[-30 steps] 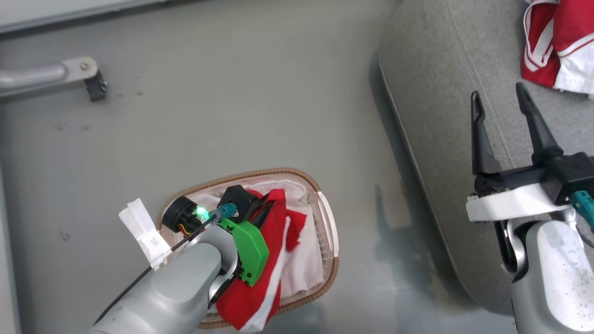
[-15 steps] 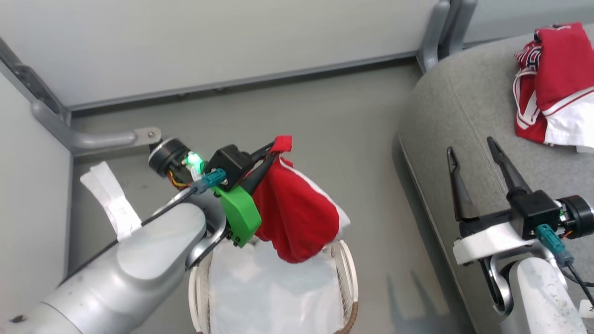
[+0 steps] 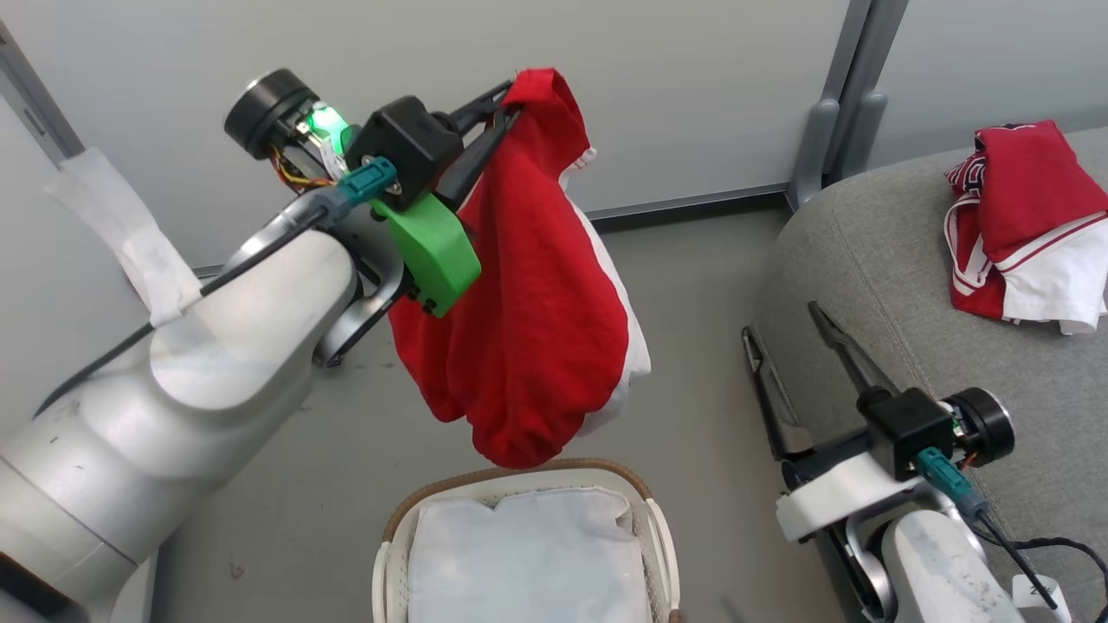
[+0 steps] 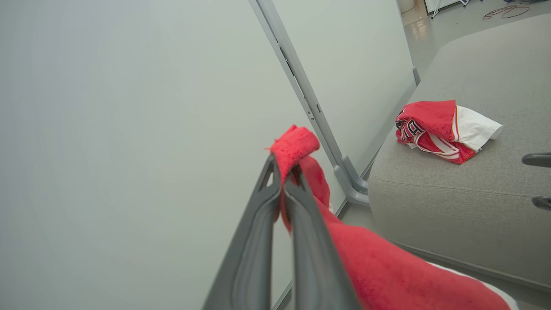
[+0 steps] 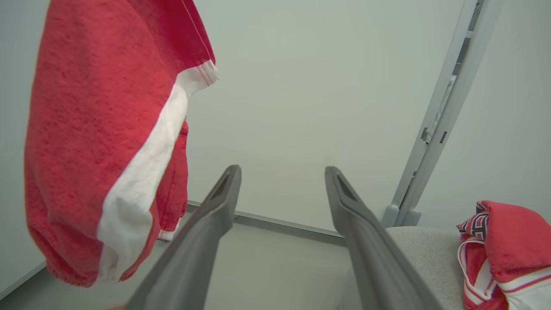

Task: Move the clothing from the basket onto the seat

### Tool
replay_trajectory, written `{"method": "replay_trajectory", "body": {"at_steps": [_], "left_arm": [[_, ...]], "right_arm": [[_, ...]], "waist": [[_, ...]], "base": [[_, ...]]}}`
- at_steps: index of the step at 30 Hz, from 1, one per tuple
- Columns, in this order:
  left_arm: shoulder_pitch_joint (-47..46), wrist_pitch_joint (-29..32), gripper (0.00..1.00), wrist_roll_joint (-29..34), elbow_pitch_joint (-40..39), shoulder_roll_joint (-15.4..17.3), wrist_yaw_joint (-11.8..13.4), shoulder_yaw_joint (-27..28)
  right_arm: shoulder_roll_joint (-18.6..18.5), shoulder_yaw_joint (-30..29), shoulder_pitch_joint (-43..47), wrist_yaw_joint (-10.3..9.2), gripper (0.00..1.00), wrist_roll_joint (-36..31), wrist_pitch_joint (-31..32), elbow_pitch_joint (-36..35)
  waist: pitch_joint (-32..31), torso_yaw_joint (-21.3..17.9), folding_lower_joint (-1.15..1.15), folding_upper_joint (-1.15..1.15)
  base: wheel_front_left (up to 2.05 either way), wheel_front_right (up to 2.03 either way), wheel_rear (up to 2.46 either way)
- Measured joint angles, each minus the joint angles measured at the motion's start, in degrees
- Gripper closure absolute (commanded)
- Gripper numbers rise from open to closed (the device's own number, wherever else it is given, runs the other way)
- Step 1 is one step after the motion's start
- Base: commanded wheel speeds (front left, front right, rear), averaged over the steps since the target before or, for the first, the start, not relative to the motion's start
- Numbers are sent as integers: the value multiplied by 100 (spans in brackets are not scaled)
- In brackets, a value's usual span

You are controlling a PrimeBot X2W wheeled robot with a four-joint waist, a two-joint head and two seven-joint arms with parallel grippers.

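Right, left gripper (image 4: 284,178): its two long dark fingers (image 4: 258,241) are pressing fully together on a bunched fold at the edge of the soft red shorts with a white side stripe (image 3: 519,329). A tuft of cloth is poking out past the tips, so the bite is looking deep enough not to slip. The rest of the shorts is hanging free below the wrist, with the lowest fold dangling just above the oval white slatted plastic basket with a brown woven rim (image 3: 606,468). The height makes sense: the cloth is draping long, so the arm is carrying it high to clear the rim and the cushion edge. What's visible of the basket is holding its white cloth lining (image 3: 528,554) and no red, so I'm judging this the last piece out.

Right gripper (image 3: 779,322): jaws are standing wide apart, gripping nothing, moving at the left edge of the large grey woven-fabric seat cushion (image 3: 866,260), in toward the hanging shorts. The crumpled red-and-white jersey (image 3: 1021,216) is already lying on the seat, well apart from both grippers.

Probable next move: bringing the right gripper to the hanging shorts and taking hold of them with it. Risk I'm watching: the trailing fold dragging on the cushion edge.
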Motion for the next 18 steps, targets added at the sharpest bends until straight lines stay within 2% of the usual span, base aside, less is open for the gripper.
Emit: {"method": "replay_trajectory", "body": {"at_steps": [12, 18], "left_arm": [[-586, -51, 100, 35, -172, -20, 46, 233], [-639, -94, 100, 64, -229, -24, 78, 245]], "right_arm": [[3, 1158, 146, 0, 0, 226, 0, -52], [0, 1496, -305, 0, 0, 213, 0, -31]], "waist": [[-3, -27, 0, 0], [5, -56, 0, 0]], "base": [[0, 0, 0], [0, 0, 0]]}}
